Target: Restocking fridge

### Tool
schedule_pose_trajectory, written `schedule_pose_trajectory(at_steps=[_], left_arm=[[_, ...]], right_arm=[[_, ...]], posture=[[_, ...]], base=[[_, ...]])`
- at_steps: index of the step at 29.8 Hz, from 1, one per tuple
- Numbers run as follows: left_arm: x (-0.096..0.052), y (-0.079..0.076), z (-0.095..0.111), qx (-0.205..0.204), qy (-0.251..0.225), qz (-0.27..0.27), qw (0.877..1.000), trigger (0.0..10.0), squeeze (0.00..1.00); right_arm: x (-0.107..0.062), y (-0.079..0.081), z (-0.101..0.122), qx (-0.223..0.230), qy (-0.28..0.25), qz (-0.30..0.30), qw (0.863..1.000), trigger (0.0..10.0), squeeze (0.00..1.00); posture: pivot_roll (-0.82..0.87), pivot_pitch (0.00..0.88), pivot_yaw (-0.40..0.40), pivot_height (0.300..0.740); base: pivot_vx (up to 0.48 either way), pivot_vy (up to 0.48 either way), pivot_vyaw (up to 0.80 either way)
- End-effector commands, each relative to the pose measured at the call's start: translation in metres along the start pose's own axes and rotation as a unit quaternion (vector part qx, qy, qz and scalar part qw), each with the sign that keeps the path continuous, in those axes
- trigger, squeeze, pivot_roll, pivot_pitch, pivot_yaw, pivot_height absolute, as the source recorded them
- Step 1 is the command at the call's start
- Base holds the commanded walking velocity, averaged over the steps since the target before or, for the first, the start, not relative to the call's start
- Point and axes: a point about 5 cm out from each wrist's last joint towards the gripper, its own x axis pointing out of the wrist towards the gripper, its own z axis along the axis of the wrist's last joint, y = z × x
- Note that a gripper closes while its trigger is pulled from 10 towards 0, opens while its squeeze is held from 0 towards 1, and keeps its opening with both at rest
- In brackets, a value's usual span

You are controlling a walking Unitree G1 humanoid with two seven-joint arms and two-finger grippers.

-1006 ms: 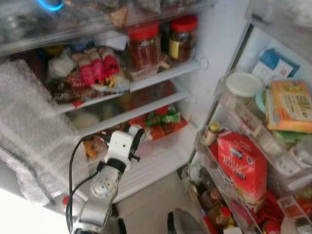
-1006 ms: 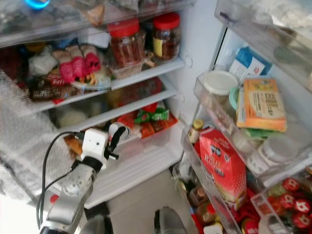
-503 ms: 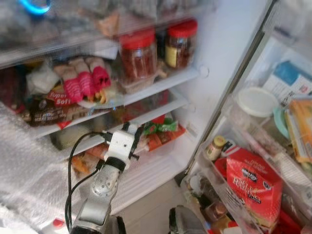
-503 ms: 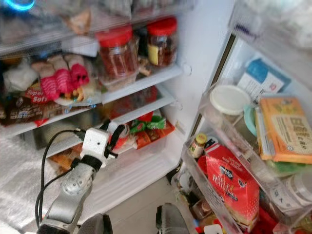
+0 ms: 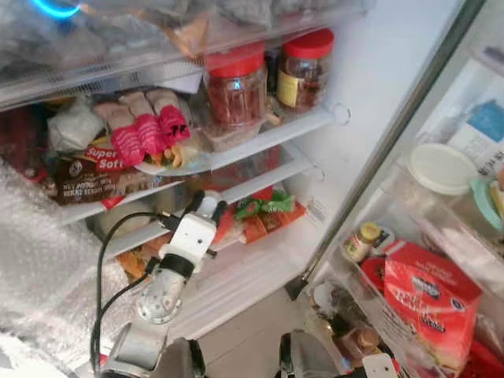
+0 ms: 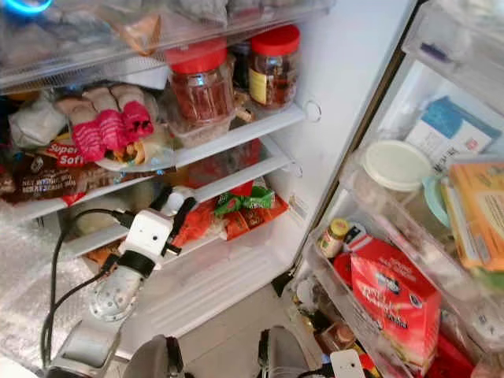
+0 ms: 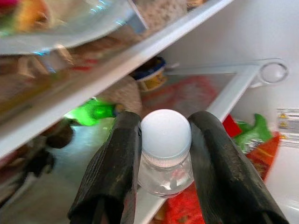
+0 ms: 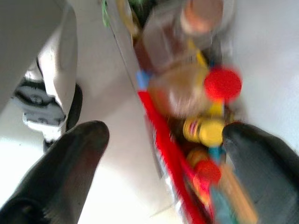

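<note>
My left gripper (image 5: 206,206) is shut on a small clear bottle with a round white cap (image 7: 166,134). Its black fingers (image 7: 114,170) press the bottle's neck from both sides. The bottle hangs right in front of the fridge's lower glass shelf (image 5: 260,175), beside red and green snack packs (image 5: 264,214). Behind the bottle, on that shelf, lie a green item (image 7: 93,112) and a small tub (image 7: 150,79). My right gripper (image 8: 163,140) hangs low and open, with its fingers (image 8: 70,161) wide apart over the door bin's bottles (image 8: 219,84).
Two red-lidded jars (image 5: 236,83) and wrapped foods (image 5: 146,130) crowd the middle shelf. Bubble wrap (image 5: 47,268) hangs at the left. The open door at the right holds a red carton (image 5: 433,295), a white-lidded tub (image 5: 441,167) and small bottles (image 5: 358,240).
The head view is nearly the same, but the door bin sits a little further right. My left gripper keeps its hold on the bottle and has moved slightly closer to the lower shelf.
</note>
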Motion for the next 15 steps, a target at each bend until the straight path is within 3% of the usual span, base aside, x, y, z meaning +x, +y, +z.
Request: schedule_pose_trajectory(at_steps=[1, 10, 15], left_arm=[[-0.002, 0.000, -0.003, 0.022, -0.008, 0.008, 1.000, 10.0, 0.00], [-0.005, 0.007, -0.028, -0.005, 0.026, 0.073, 0.997, 10.0, 0.00], [-0.002, 0.006, -0.034, 0.002, 0.024, 0.079, 0.997, 10.0, 0.00]], right_arm=[[-0.001, -0.001, -0.004, 0.005, 0.010, 0.000, 1.000, 10.0, 0.00], [-0.001, -0.001, -0.002, 0.011, 0.003, 0.000, 1.000, 10.0, 0.00], [-0.001, -0.002, -0.002, 0.014, 0.000, 0.001, 1.000, 10.0, 0.00]], posture=[[-0.21, 0.191, -0.054, 0.641], [-0.22, 0.193, -0.064, 0.641], [-0.23, 0.194, -0.071, 0.641]], base=[[0.000, 0.000, 0.00], [0.000, 0.000, 0.00], [0.000, 0.000, 0.00]])
